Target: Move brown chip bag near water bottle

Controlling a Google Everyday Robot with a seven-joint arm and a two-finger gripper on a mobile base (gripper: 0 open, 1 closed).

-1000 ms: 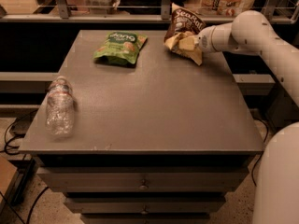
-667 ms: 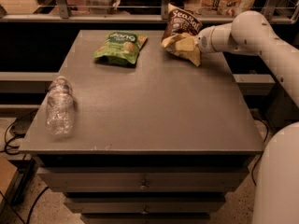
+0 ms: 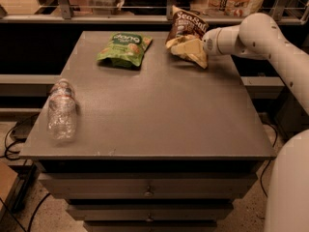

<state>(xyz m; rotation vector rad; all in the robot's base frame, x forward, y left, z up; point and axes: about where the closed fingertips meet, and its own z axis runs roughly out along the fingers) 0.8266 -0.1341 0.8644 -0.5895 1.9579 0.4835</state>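
The brown chip bag (image 3: 185,29), dark brown on top with white "Sea Salt" lettering and pale yellow below, rests tilted on the far right part of the table. My gripper (image 3: 202,46) reaches in from the right and is open at the bag's lower right side. One of its fingers shows in front of the bag. The water bottle (image 3: 62,110), clear with a white label band, lies on its side near the table's left front edge, far from the bag.
A green snack bag (image 3: 124,49) lies at the far middle of the grey table (image 3: 154,110). My white arm (image 3: 275,42) spans the right side. A railing and shelves with clutter stand behind the table. Drawers are below the tabletop.
My gripper has opened wider at the brown chip bag, which has hardly moved. The bottle and the green bag have not moved.
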